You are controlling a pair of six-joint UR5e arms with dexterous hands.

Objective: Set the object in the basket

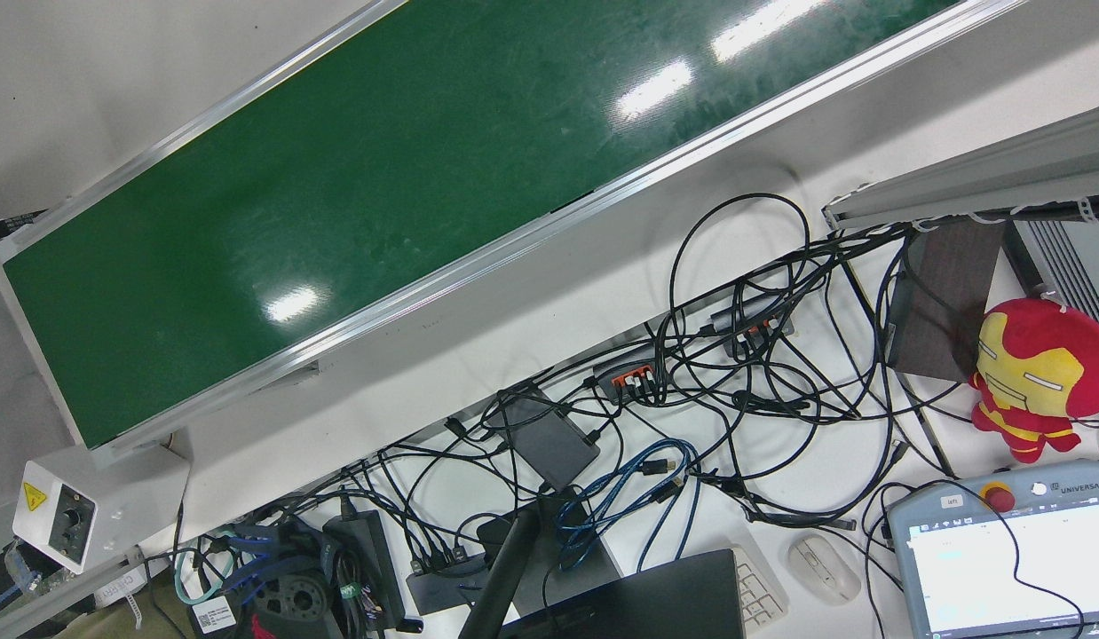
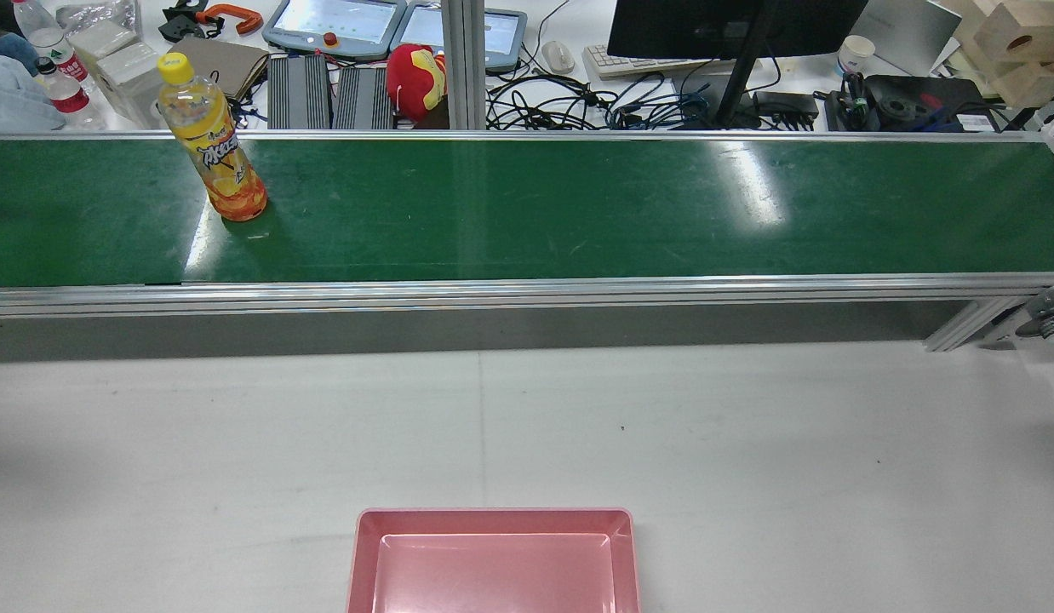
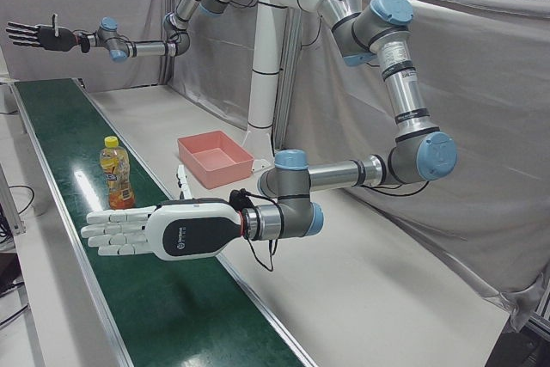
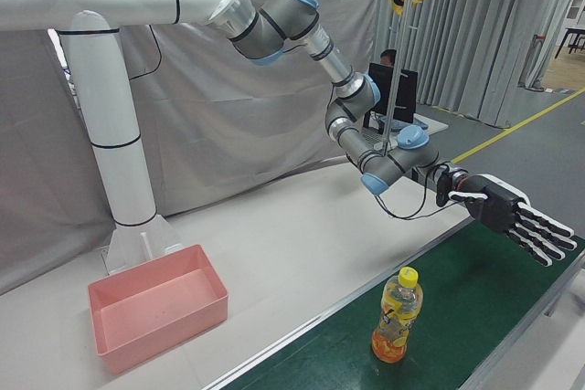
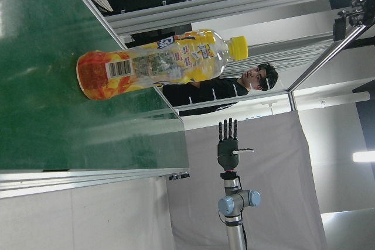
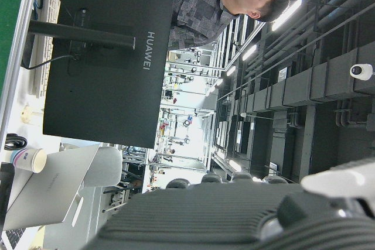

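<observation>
Here, reading the rear view from left to right, the orange-juice bottle [image 2: 225, 162] with the yellow cap stands upright on the green conveyor belt [image 2: 527, 213], towards the belt's left end and nearer its far rail. It is not in the basket. The pink basket [image 2: 493, 513] sits on the white counter [image 2: 748, 426] at the centre of the near edge, well apart from the bottle, and nothing lies inside it. Behind the belt, a red and yellow plush toy [image 2: 416, 72] rests among cables, with a black monitor [image 2: 731, 25] to its right. Neither arm appears in this view. In the left-front view, the right robot hand [image 3: 39, 36] is held high at the far end of the belt, fingers extended and spread, holding nothing. Lower down, the left robot hand [image 3: 150, 231] is held level above the belt, fingers straight and apart, also holding nothing; the bottle [image 3: 116, 174] stands near it on the belt but clear of its fingertips. The basket [image 3: 228, 174] lies on the counter beside the white pedestal. In the right-front view, the basket [image 4: 164, 321] is at lower left, the bottle [image 4: 395, 317] is on the belt, and the left robot hand [image 4: 507, 212] hangs above and beyond the bottle without touching it.
</observation>
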